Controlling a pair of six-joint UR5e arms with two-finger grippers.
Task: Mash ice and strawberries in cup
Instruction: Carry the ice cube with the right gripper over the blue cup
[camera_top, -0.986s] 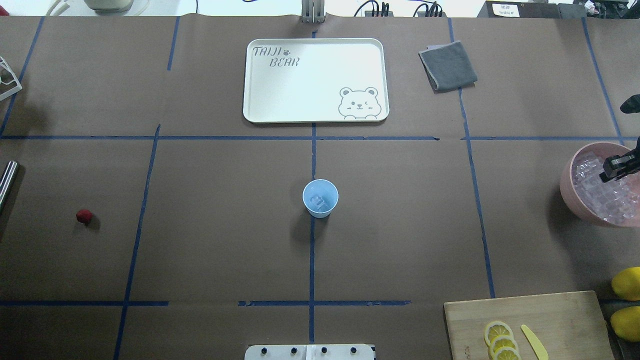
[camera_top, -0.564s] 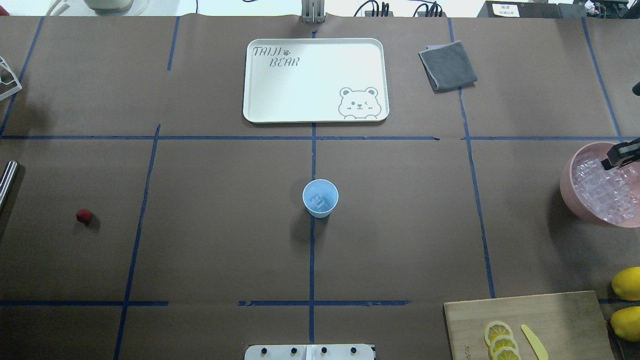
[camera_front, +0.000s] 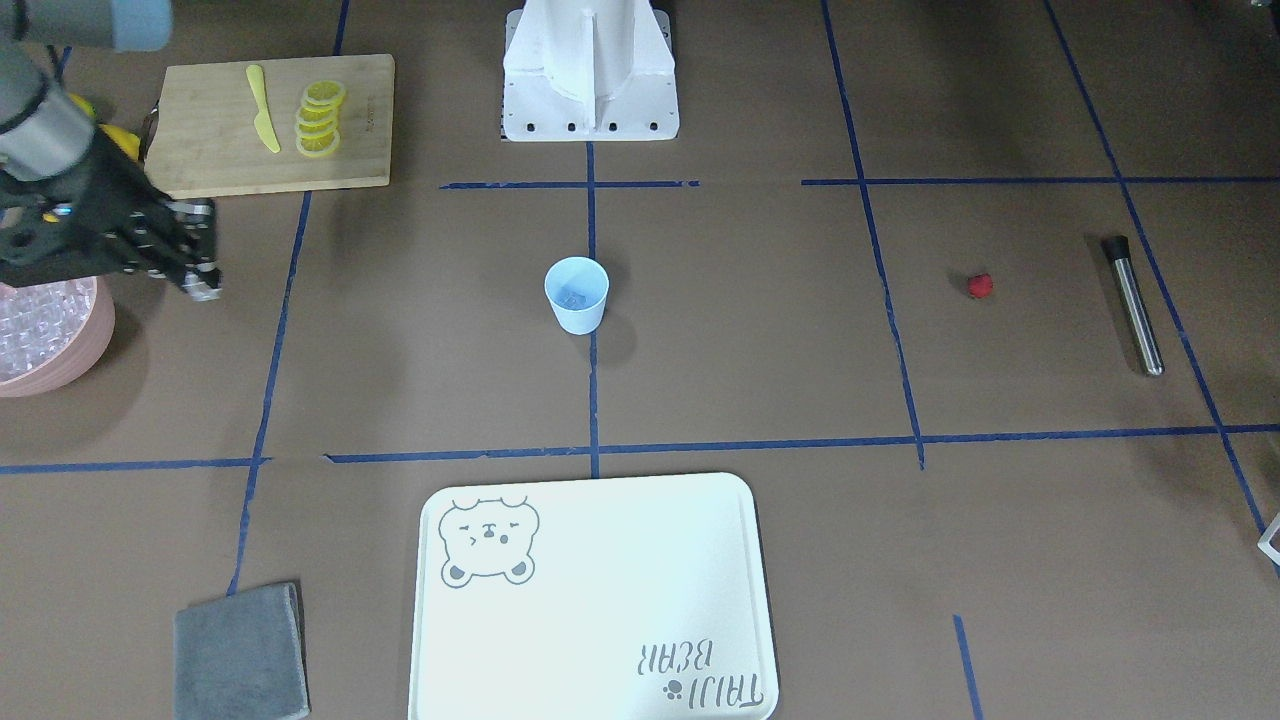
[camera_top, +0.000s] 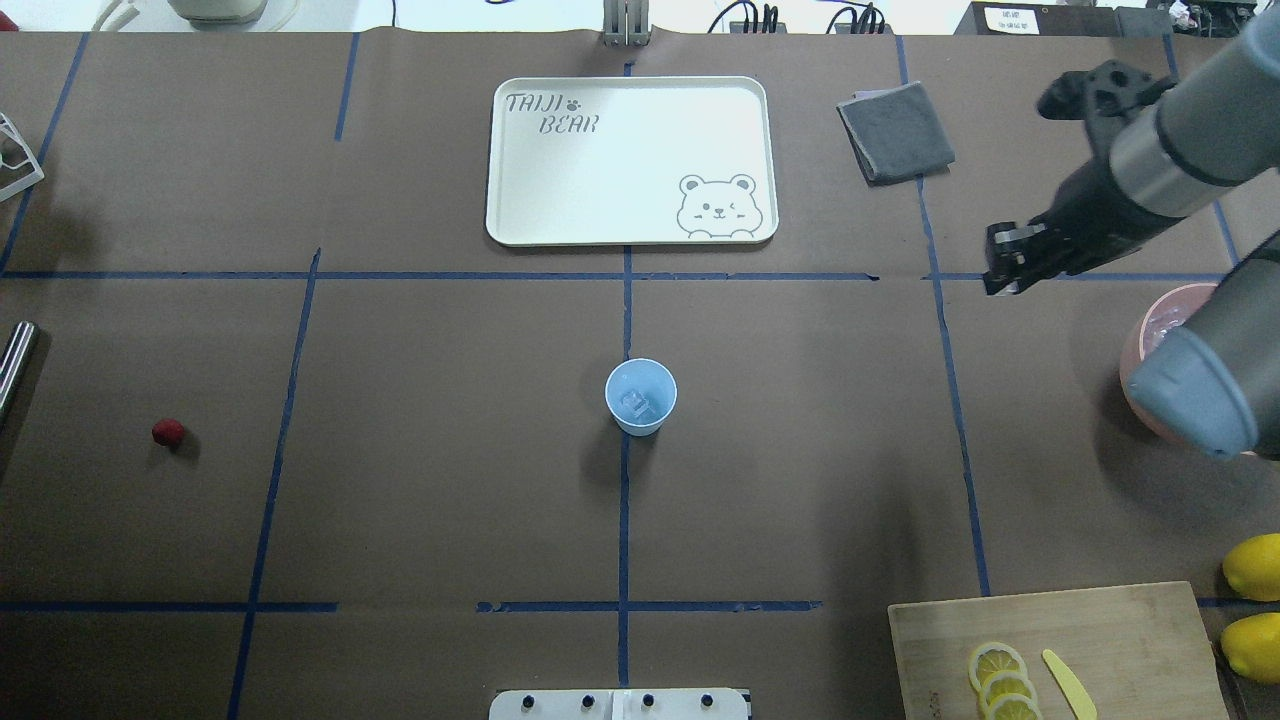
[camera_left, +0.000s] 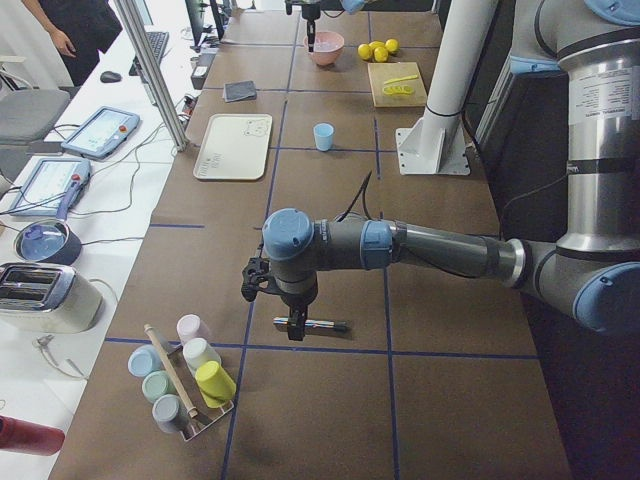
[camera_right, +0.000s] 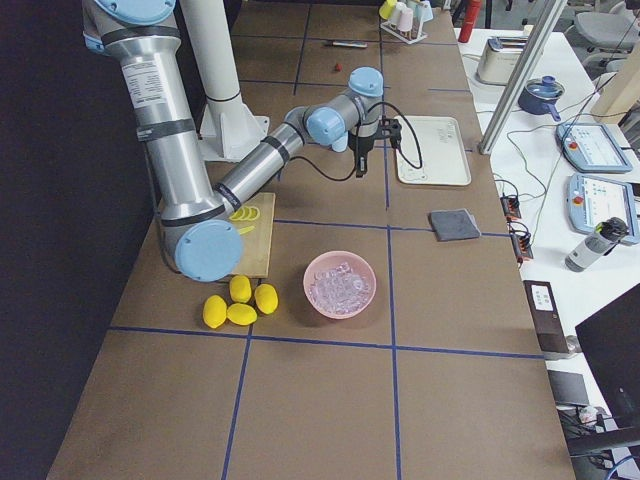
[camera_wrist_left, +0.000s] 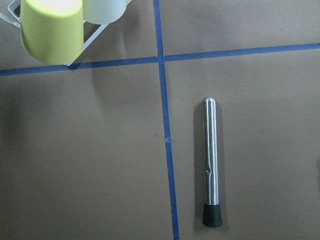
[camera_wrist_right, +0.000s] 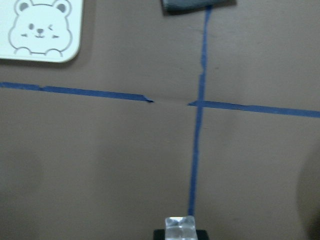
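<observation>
A brown-papered table (camera_top: 400, 500) crossed by blue tape lines (camera_top: 624, 520) fills every view; a white bench (camera_left: 125, 215) runs along the left side view's left edge.

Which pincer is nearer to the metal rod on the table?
Left. The left pincer hangs high above the table, off to the side of the metal rod; the right pincer, holding an ice cube, is far off, on the cup's other side.
</observation>
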